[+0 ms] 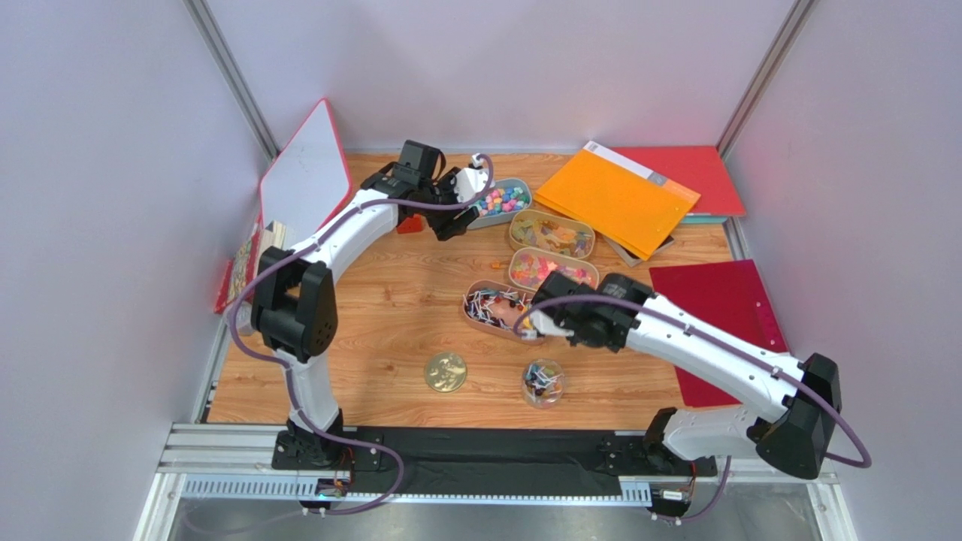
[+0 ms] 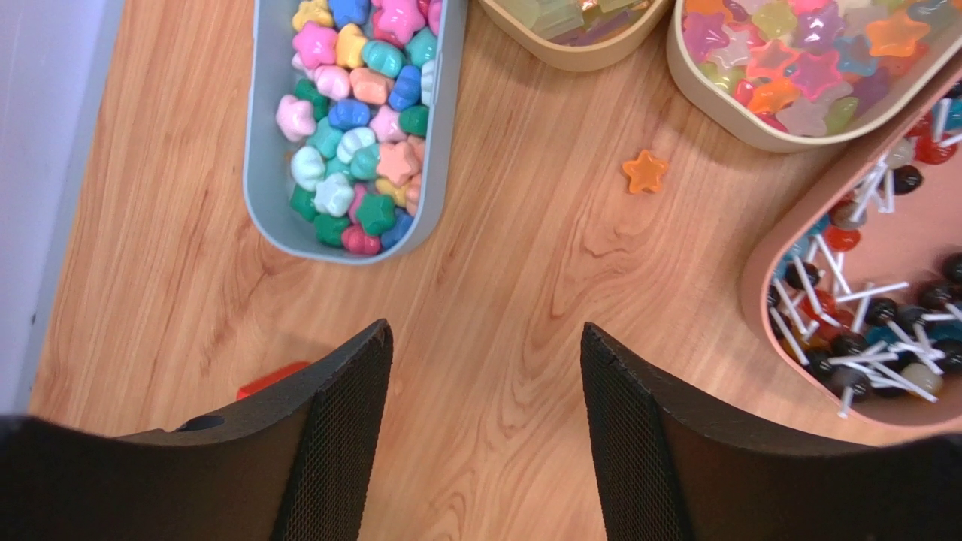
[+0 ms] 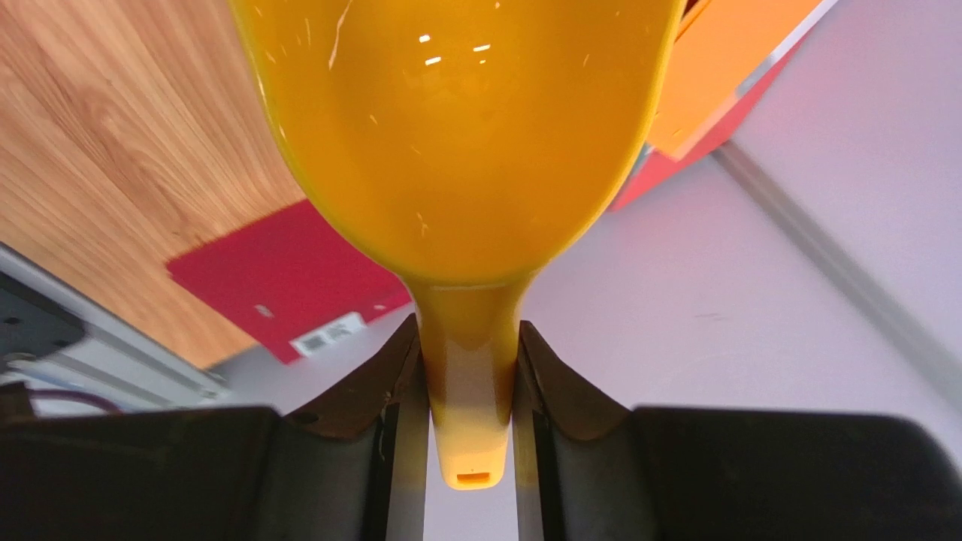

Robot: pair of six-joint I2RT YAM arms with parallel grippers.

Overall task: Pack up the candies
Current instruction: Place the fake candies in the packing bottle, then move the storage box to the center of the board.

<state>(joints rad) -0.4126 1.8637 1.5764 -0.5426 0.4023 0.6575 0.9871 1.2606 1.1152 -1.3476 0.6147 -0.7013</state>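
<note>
Hovering left gripper: black mesh-faced fingers spread wide, nothing between them; only the wood-grain table shows in the gap.
Red cube: a sliver by the outer edge of the left finger. It is not a candy.
Grey oval tray: heaped with pastel wrapped candies. It lies ahead of the gap and off to its left. The long axis runs straight away from the fingers, rounded end nearest.
Loose orange star gummy: alone on the wood, ahead and to the right of the gap, short of the beige tray of star gummies.
Nearer arm: the left, clearly, for both the grey tray and the stray star.
Pink oval tray of lollipops: off to the right. In the top view the right arm's wrist hangs just beside it.
Round gold lid: lying off the jar, to its left.
Clear round jar: some candies inside, near the table's front edge — the right arm is the closer one.
Right gripper: pinching the handle of a glossy yellow plastic scoop, bowl pointing away from the wrist. I cannot tell whether it is loaded.
</note>
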